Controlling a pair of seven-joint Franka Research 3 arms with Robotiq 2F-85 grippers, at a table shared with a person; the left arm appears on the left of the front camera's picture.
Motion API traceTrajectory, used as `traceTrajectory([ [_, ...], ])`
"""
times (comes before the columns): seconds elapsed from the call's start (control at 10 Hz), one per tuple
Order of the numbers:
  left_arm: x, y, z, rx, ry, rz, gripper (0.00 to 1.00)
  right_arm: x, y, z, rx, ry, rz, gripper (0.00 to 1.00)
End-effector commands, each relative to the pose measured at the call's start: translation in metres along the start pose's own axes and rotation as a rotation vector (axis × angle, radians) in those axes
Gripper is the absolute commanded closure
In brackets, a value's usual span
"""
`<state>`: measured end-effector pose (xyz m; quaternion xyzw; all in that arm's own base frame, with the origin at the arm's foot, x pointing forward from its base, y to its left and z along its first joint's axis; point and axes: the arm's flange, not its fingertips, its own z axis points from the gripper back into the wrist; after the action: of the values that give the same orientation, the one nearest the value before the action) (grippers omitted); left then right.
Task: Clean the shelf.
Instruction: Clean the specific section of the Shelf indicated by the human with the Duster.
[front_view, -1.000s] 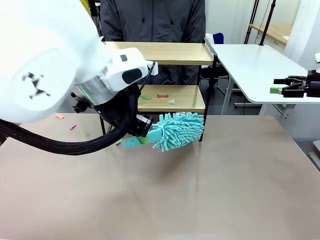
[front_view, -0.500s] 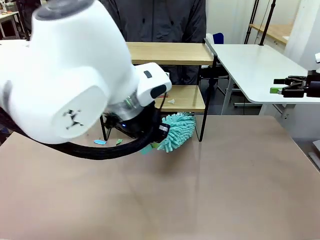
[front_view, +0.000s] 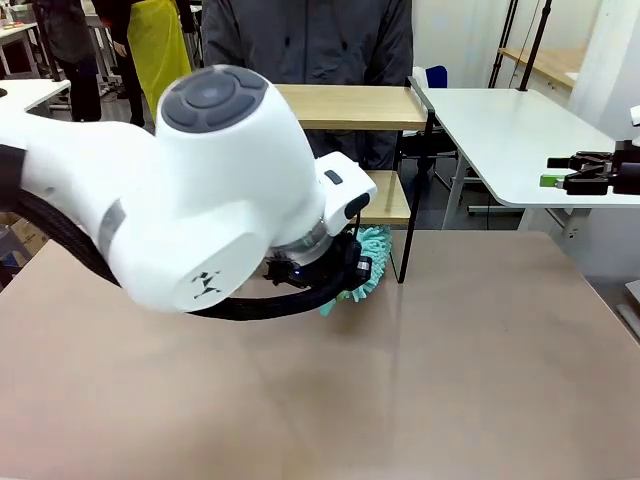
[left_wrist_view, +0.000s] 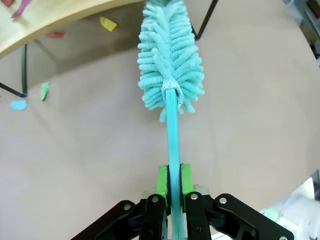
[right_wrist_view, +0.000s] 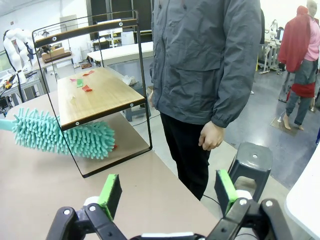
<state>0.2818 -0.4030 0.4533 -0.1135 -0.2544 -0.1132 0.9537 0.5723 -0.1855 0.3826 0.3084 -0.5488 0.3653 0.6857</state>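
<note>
The shelf (front_view: 352, 106) stands at the table's far side, with light wooden boards and a thin black frame (right_wrist_view: 146, 85). My left gripper (left_wrist_view: 174, 172) is shut on the teal handle of a fluffy teal duster (left_wrist_view: 170, 60). The duster head (right_wrist_view: 65, 135) lies low at table level, its tip reaching under the lower board (right_wrist_view: 95, 95). In the front view my left arm covers most of the shelf, and the duster (front_view: 372, 262) peeks out by the right leg. Red and green paper scraps (right_wrist_view: 85, 86) lie on the lower board. My right gripper (right_wrist_view: 168, 192) is open, off to the right (front_view: 590, 172).
A person in a grey jacket (right_wrist_view: 205, 75) stands behind the shelf, one hand (right_wrist_view: 210, 136) hanging down. Green (left_wrist_view: 44, 91) and blue (left_wrist_view: 18, 104) scraps lie on the table beside a shelf leg. A white table (front_view: 510, 130) stands at the right, a grey stool (right_wrist_view: 252, 160) to its left.
My left arm has swung right and toward the shelf, carrying the duster from in front of the shelf to under its lower board. The arm now hides more of the shelf. The right gripper stayed put.
</note>
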Motion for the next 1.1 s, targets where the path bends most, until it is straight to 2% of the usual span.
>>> traceTrajectory([
  [0.0,0.012,-0.029,-0.028,0.022,-0.071,0.044,0.87,0.008,0.004,-0.002,-0.017,0.013,-0.013,0.0],
  [0.5,0.025,-0.049,-0.078,0.03,-0.092,0.118,0.87,0.008,0.004,-0.002,-0.017,0.013,-0.013,0.0],
  [1.0,0.023,-0.055,-0.126,0.054,-0.045,0.174,0.87,0.008,0.004,-0.002,-0.017,0.013,-0.013,0.0],
])
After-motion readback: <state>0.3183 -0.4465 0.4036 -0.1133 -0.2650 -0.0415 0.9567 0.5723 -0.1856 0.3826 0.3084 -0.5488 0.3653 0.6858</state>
